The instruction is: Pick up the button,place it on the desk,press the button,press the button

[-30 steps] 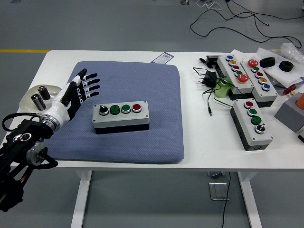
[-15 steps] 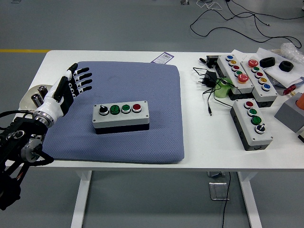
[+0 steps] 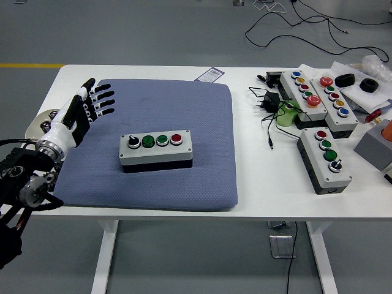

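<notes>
Head view took in the white table (image 3: 153, 73) first, with the blue pad (image 3: 184, 122) spread across its left half. On that pad sat the button box (image 3: 156, 149), grey, with a black selector knob, two green buttons and a red button (image 3: 176, 138) along its top. Off to the right, clear of the pad, lay three more button boxes (image 3: 324, 160) among loose cables. The left hand (image 3: 82, 110) hovered over the pad's far left corner, fingers spread and holding nothing, well apart from the box. I judged the risks plain enough: a wide hand could catch two buttons at once, or push the box sliding on the soft pad instead of pressing it.
</notes>
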Robot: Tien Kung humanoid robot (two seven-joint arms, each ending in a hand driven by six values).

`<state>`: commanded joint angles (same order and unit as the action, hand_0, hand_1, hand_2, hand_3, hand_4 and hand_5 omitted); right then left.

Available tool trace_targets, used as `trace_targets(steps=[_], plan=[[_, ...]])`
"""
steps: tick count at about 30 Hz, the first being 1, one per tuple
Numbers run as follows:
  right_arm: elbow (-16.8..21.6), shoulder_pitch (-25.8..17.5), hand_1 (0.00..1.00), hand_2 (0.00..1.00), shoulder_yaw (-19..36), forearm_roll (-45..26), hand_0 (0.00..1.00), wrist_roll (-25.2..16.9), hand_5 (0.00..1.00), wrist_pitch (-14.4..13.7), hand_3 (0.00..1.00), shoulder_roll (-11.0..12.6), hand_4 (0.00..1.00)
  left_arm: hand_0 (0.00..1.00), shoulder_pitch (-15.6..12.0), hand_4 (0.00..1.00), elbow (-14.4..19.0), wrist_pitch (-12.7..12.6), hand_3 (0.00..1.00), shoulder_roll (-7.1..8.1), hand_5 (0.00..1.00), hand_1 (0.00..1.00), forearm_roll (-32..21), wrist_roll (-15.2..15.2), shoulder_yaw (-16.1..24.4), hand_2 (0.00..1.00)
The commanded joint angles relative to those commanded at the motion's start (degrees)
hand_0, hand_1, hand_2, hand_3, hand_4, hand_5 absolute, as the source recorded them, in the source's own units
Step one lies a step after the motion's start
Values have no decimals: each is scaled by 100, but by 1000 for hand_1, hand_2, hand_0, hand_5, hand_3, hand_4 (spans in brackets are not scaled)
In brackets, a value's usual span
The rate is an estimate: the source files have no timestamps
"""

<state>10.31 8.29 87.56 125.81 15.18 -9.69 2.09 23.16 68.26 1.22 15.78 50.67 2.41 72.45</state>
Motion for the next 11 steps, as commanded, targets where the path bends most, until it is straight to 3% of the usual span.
trace_targets(steps=[11], plan=[[0, -3, 646, 691, -25, -27, 672, 0, 190, 1, 636, 5, 313, 747, -9, 655, 12, 11, 801, -11, 998, 805, 43, 10, 68, 829]])
